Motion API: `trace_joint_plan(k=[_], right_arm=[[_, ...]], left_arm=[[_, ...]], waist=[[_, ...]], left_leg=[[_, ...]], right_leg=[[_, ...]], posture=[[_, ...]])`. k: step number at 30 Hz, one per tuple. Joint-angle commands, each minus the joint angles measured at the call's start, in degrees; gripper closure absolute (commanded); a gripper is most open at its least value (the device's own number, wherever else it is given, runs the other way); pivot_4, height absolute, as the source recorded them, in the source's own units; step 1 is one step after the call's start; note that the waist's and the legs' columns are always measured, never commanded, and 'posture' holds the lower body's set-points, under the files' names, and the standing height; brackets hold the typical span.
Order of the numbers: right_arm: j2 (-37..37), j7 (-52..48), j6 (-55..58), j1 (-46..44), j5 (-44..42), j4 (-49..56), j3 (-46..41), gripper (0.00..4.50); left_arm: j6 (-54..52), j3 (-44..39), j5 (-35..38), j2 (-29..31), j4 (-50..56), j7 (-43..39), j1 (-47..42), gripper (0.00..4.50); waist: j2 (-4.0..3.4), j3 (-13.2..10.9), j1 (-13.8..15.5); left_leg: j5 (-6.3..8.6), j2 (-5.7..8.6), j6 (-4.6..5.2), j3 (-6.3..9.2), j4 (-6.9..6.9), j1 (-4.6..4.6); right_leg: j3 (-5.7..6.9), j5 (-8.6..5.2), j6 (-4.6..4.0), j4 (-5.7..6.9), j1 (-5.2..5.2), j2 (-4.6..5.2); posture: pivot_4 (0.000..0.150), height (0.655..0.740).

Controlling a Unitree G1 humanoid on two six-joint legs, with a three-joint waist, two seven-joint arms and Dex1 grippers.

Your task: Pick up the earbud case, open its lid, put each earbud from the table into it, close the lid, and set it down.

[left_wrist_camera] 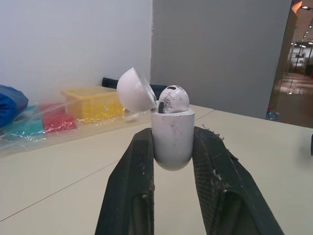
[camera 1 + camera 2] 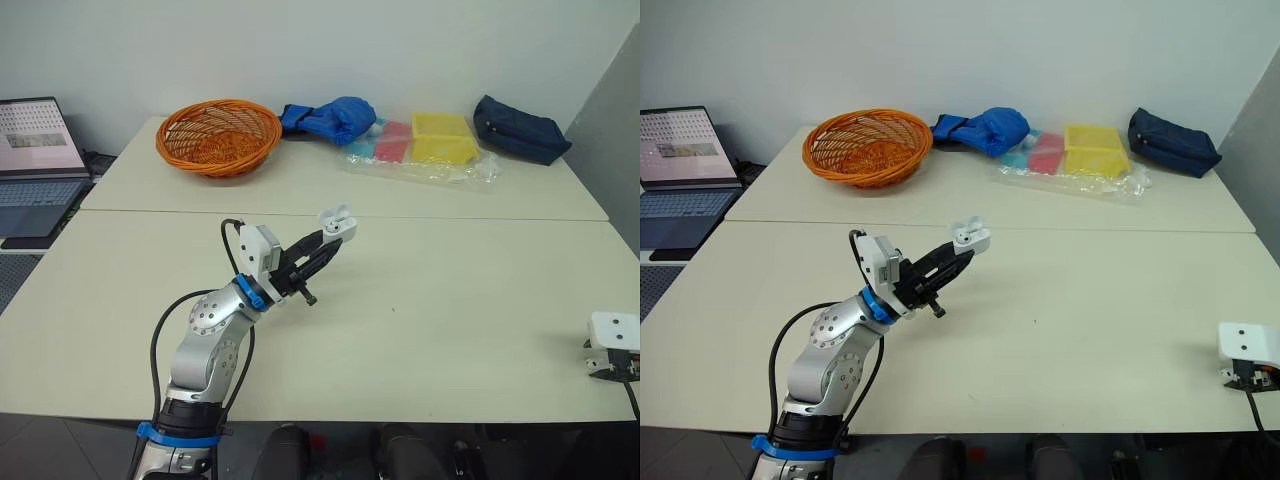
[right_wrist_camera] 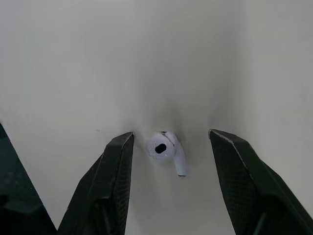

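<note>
Left gripper clamps open case; right gripper spread astride earbud, seemingly near table edge: pinch could flick it off.

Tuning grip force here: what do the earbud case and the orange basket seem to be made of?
The earbud case: hard white plastic, smooth, faintly glossy, with dark scuffs. The orange basket: open weave of thin strands, perhaps wicker or coated wire; hard to tell.

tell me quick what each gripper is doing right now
Left gripper: shut on the earbud case, lid open, one earbud inside.
Right gripper: open, straddling the loose earbud on the table, not touching it.
</note>
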State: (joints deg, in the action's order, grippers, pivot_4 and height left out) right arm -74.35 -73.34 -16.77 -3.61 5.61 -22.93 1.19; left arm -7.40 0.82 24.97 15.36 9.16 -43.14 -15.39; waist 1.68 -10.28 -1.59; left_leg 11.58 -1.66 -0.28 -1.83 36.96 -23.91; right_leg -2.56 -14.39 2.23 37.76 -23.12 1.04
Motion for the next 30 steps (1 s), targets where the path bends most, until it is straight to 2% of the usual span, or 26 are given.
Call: trace_joint_plan(k=[1, 10, 14, 18, 24, 30], right_arm=[[-0.1, 0.6, -4.7, -0.1, 1.1, -0.6, 1.0, 1.98], [0.3, 0.4, -7.5, -1.1, 2.6, -2.0, 2.2, 1.98], [0.1, 1.1, -8.6, -2.1, 4.2, -3.3, 3.0, 2.92], [-0.4, 1.9, -11.1, -3.3, 5.9, -5.7, 4.1, 4.37], [0.4, 2.4, -10.6, -5.1, 5.2, -5.1, 4.1, 4.45], [1.2, 0.4, -0.9, -3.2, -2.4, 7.1, 0.2, 4.45]], left_arm=[[0.5, 0.1, 0.9, -0.3, 2.2, 0.0, -0.9, 3.77], [0.9, 0.1, 0.6, -0.5, 1.5, 0.1, -1.3, 3.77], [0.8, 0.0, 0.7, -0.4, 1.7, 0.0, -1.2, 3.77], [0.9, 0.0, 0.6, -0.4, 1.7, 0.0, -1.2, 3.77], [1.6, 0.1, 0.4, -0.7, 0.4, -0.3, -2.0, 3.77], [2.2, 0.3, 0.4, -1.0, -1.2, -1.1, -3.5, 3.77]], waist=[[0.00, 0.0, 0.0], [0.01, 0.0, -0.1], [0.17, 0.1, -0.1], [0.25, 0.1, -0.2], [0.26, 0.1, -0.2], [0.20, 0.1, -0.2]], left_leg=[[0.00, 0.00, 0.00, 0.00, 0.00, 0.00], [0.00, 0.00, 0.00, 0.01, 0.01, 0.03], [0.00, 0.00, 0.00, 0.01, 0.02, 0.05], [0.00, -0.02, 0.00, -0.03, 0.07, 0.12], [-0.05, 0.01, 0.09, -0.04, 0.10, 0.13], [-0.05, -0.01, 0.08, -0.01, 0.04, 0.13]], right_leg=[[-0.01, 0.00, 0.00, 0.00, 0.00, 0.00], [-0.04, 0.01, -0.01, 0.02, 0.01, 0.00], [-0.04, 0.01, -0.01, 0.02, 0.02, 0.01], [-0.13, 0.07, -0.05, 0.02, 0.04, 0.04], [-0.14, 0.08, -0.05, 0.03, 0.07, 0.10], [-0.13, 0.09, -0.05, 0.17, -0.02, 0.06]], posture=[[0.150, 0.7400], [0.150, 0.7400], [0.150, 0.7400], [0.150, 0.7400], [0.150, 0.7400], [0.150, 0.7400]])
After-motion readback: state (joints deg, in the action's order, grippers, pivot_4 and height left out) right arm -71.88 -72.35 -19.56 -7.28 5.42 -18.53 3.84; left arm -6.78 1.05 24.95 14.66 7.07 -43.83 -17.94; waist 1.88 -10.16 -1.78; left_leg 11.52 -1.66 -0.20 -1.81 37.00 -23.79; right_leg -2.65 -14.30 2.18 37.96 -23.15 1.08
